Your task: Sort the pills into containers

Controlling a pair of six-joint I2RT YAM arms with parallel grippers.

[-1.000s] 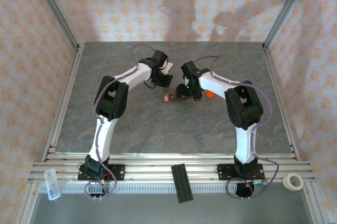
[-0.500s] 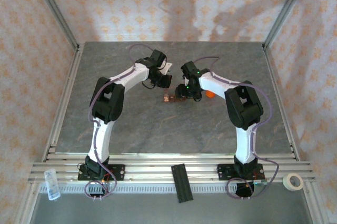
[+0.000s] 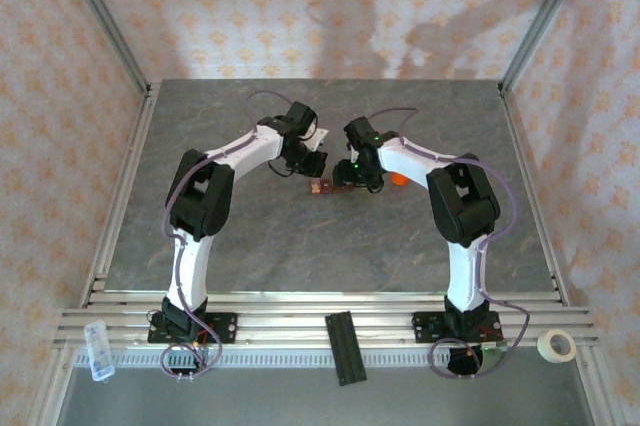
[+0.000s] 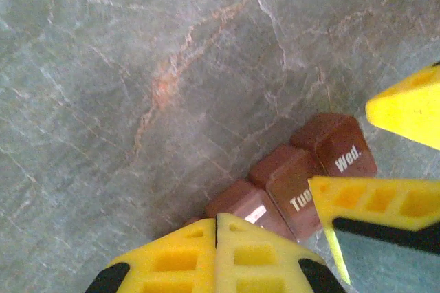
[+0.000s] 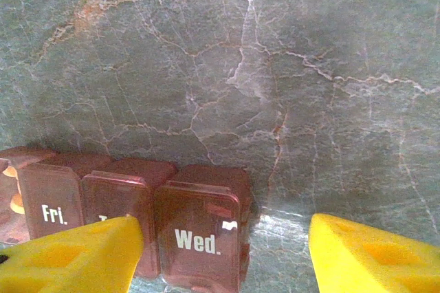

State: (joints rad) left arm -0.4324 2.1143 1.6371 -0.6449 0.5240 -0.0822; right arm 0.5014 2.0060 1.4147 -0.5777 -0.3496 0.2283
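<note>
Dark red-brown plastic pill organiser bar (image 5: 124, 190), a row of joined square lidded compartments, lies flat mid-worktop, slightly toward the far side, between the two claws. Its long axis runs roughly left-right. Lids reading Tue, Wed. and Fri. are down. The compartment past Fri. looks open with something orange inside, but it's too cropped to be sure.

Right claw (image 5: 223, 228): fingers spread wide, straddling the Wed. end of the bar, no contact visible.

Left claw (image 4: 216, 219): fingers pressed together, tips low over the compartment next to Tue. Can't tell if a pill is pinched between them.

Grey marbled stone-look worktop (image 3: 300, 246) is bare around the bar. A small orange object (image 3: 398, 180) sits just right of the right wrist, probably the pill bottle.

Handling, my read:
- The bar is light, rigid and smooth, so it will skid or pivot on the stone if pushed from one side.
- The lids are thin snap hinges. Don't clamp on them.
- Best hold is across the narrow width, on the side walls of an end compartment. The right claw still has to turn for that and can then pin the bar while the left claw works the compartments.
- A one-end grip leaves the other end free to swing, so keep it pressed to the worktop.
</note>
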